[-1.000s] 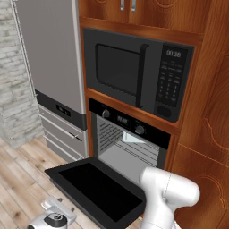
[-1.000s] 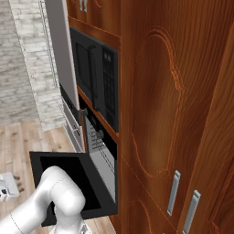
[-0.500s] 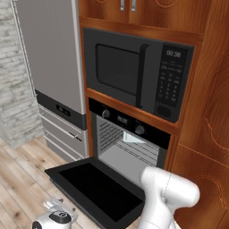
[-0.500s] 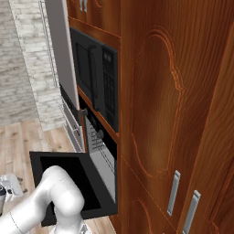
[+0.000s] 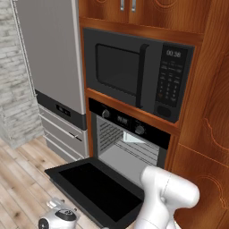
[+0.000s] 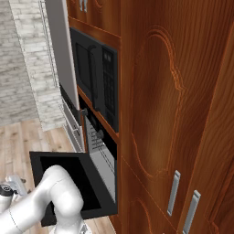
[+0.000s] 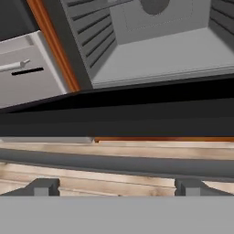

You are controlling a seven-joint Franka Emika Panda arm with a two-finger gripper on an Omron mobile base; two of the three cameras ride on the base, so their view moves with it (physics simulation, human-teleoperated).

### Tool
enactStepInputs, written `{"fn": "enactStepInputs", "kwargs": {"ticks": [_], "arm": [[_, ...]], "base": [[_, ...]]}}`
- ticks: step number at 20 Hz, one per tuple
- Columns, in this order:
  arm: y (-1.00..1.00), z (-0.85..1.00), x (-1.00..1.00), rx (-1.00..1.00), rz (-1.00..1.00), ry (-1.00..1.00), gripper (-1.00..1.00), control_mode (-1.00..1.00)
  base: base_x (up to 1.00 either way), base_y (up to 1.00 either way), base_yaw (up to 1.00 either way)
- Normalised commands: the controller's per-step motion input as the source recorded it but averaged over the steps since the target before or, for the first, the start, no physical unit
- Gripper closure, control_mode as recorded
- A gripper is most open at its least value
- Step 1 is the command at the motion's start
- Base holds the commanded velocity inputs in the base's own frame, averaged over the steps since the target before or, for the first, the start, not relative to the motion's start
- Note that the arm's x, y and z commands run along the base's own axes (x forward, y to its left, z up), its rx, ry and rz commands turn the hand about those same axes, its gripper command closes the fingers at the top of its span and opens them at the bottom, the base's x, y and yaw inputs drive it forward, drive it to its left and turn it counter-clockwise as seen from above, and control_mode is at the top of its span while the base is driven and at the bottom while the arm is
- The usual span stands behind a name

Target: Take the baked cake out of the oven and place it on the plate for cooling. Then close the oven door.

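Oven door [image 7: 137, 116] hangs dropped down flat in front of the gripper [image 7: 116, 187], whose two dark fingertips [image 7: 43, 186] stand spread to their widest with nothing between them. In the hand view the jaws sit low, just short of the door's long grey bar handle [image 7: 114, 162], which runs across the frame above the tips, with wooden floor [image 7: 137, 151] showing on both sides of it.

Beyond the door's black edge the oven [image 5: 129, 143] opens into a grey cavity with ribbed side walls. From the left base view the door [image 5: 96, 190] lies level, glass side up, below the knobs [image 5: 106, 113] and small display. The white arm [image 5: 163, 199] bends down at the lower right. Above the oven sits a black microwave [image 5: 134, 74]; a grey refrigerator [image 5: 49, 67] stands to the left.
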Motion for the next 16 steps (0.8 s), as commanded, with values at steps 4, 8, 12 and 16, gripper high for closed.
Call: {"fn": "enactStepInputs", "kwargs": {"ticks": [4,8,12,16], "arm": [[0.18,-0.56,0.0,-0.03,0.0,-0.07,-1.0,-1.0],[0.27,-0.5,0.02,-0.05,0.0,-0.1,-1.0,-1.0],[0.44,-0.48,0.07,-0.09,0.0,-0.07,-1.0,-1.0],[0.39,-0.37,0.13,-0.07,-0.03,-0.02,-1.0,-1.0]], "base": [[0.0,0.0,0.0],[0.0,0.0,0.0],[0.0,0.0,0.0],[0.0,0.0,0.0]]}}
